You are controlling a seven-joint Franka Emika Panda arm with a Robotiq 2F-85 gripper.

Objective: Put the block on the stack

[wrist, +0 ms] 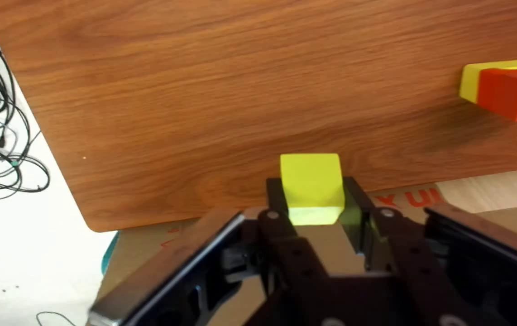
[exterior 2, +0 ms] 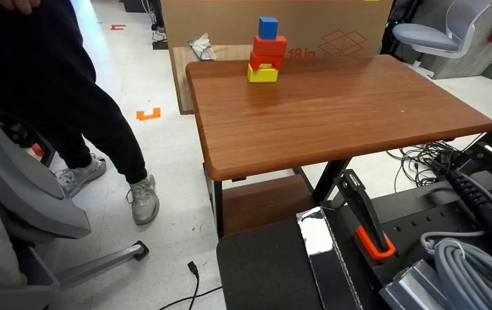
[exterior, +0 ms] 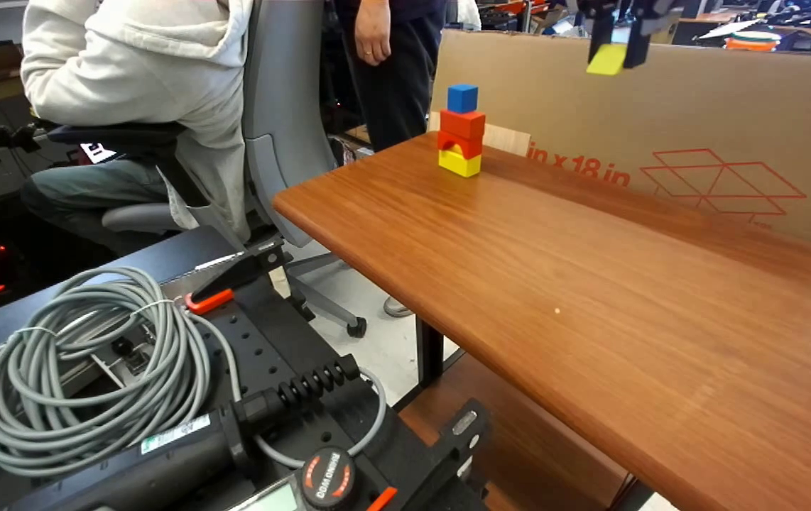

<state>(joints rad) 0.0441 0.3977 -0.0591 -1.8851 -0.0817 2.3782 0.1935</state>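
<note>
The yellow block [exterior: 606, 59] is held high in the air in an exterior view, and it fills the space between the fingers in the wrist view [wrist: 311, 181]. My gripper [exterior: 616, 55] is shut on it, one finger on each side; it also shows in the wrist view [wrist: 314, 192]. The stack [exterior: 461, 125] stands upright on the table: yellow base, red arch, red block, blue cube on top. The stack also shows in an exterior view [exterior 2: 270, 46] and partly at the right of the wrist view [wrist: 503, 93], where its top is cut off. The block is apart from the stack.
The brown wooden table [exterior: 590, 284] bears the stack near one end. A large cardboard box [exterior: 732, 113] stands upright along the table's far edge. A person [exterior 2: 56, 73] and a grey chair [exterior: 285, 121] are near the stack's end. A cart holds a coiled cable [exterior: 93, 369].
</note>
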